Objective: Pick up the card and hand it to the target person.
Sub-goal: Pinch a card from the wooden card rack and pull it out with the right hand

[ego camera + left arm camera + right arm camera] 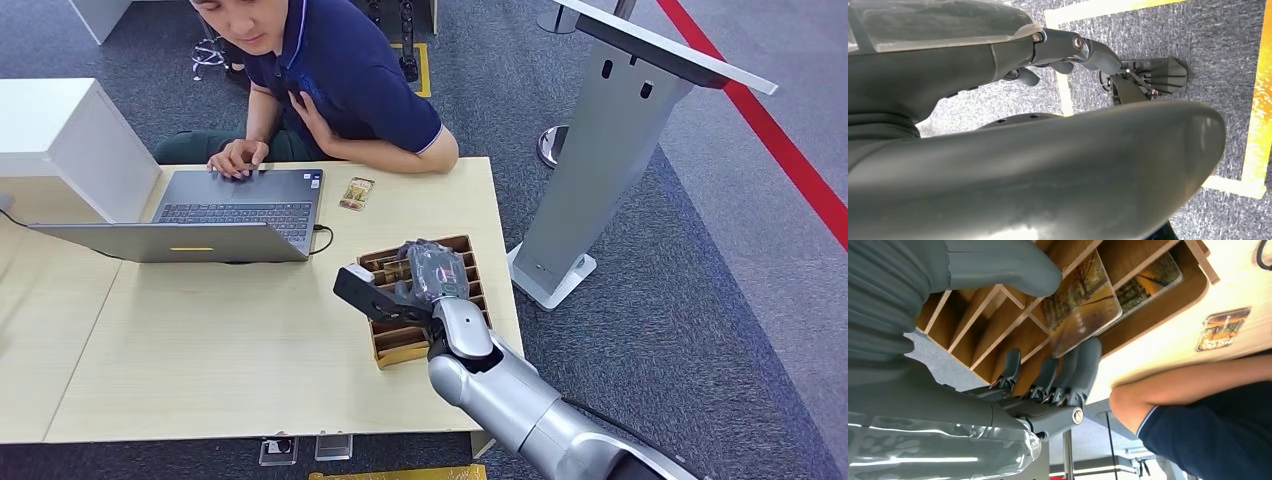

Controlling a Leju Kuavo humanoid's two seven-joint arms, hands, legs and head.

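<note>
From the head view, the right hand [425,275] hovers over the slotted wooden card tray [470,290] at the pale desk's [250,370] four o'clock. The left wrist view shows the left hand [1068,50] hanging, fingers open, holding nothing. In the right wrist view, thumb and fingers [1088,362] pinch the glossy autumn-print card [1080,302] standing in its slot; it looks thin, stiff and slippery, best held by its edges.

On the table [250,340], the slotted tray [470,285] lies right of the laptop [235,215]; a loose card [356,193] lies beyond it, the person [330,80] behind

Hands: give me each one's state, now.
Left hand: fingers open, holding nothing.
Right hand: pinching a card over the wooden organizer.
</note>
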